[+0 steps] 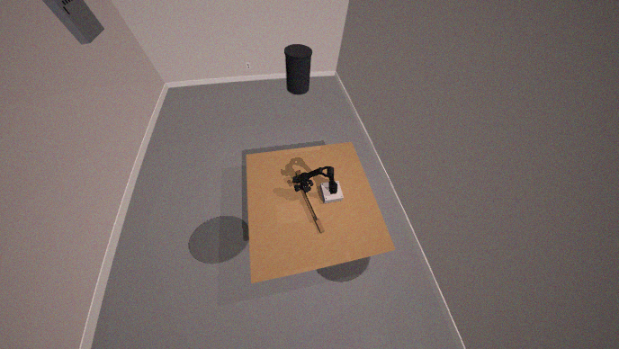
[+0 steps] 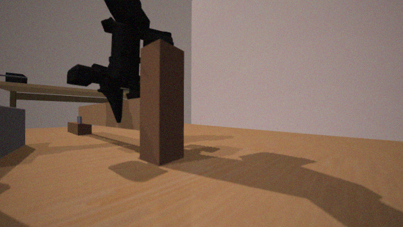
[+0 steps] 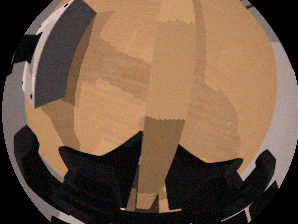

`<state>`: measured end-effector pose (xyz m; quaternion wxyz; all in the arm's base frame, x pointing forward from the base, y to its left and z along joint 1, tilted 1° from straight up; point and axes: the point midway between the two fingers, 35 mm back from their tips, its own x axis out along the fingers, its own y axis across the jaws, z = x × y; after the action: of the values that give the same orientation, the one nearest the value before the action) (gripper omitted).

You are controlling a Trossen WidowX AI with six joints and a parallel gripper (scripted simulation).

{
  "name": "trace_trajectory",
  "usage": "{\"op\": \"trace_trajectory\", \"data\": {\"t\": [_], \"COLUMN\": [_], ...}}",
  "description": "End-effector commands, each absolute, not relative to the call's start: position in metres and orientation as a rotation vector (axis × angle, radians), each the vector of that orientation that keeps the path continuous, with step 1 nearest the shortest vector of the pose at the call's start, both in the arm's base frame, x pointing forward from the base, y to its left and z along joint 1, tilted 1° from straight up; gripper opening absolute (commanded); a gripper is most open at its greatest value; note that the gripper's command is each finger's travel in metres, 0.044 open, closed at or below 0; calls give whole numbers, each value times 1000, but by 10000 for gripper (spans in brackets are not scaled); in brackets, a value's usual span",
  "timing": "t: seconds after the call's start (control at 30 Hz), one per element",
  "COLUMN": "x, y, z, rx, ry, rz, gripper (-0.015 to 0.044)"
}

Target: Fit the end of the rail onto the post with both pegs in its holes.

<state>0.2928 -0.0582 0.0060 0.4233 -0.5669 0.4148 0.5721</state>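
The long wooden rail [image 1: 310,205] [image 2: 95,114] [image 3: 172,80] runs from the low footboard block [image 1: 319,226] [image 2: 79,129] toward the upright brown post [image 2: 161,105]. Its far end is at the small metal bracket [image 2: 79,120] on the block. Its near part is raised off the table and looks roughly level. My gripper [image 1: 303,186] [image 2: 122,118] [image 3: 152,136] points down close to the post and is shut on the rail, one finger on each side. The rail's near end, the pegs and the holes are hidden in the exterior view, so I cannot tell whether the end touches the post.
The arm's pale base box [image 1: 332,193] [image 3: 55,55] stands beside the rail; its grey side shows at the left edge in the exterior view [image 2: 12,129]. The wooden table [image 1: 270,243] carries everything. A dark bin [image 1: 298,72] stands on the floor by the far wall.
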Motion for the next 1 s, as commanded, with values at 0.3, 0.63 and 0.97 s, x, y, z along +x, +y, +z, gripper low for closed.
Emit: {"op": "trace_trajectory", "data": {"t": [0.3, 0.63, 0.97], "x": [298, 294, 294], "y": [-64, -61, -61], "z": [9, 6, 6], "rx": [-1430, -1418, -1418], "ry": [1036, 1038, 1038], "rz": [1420, 1434, 1434], "gripper": [0, 53, 315]}}
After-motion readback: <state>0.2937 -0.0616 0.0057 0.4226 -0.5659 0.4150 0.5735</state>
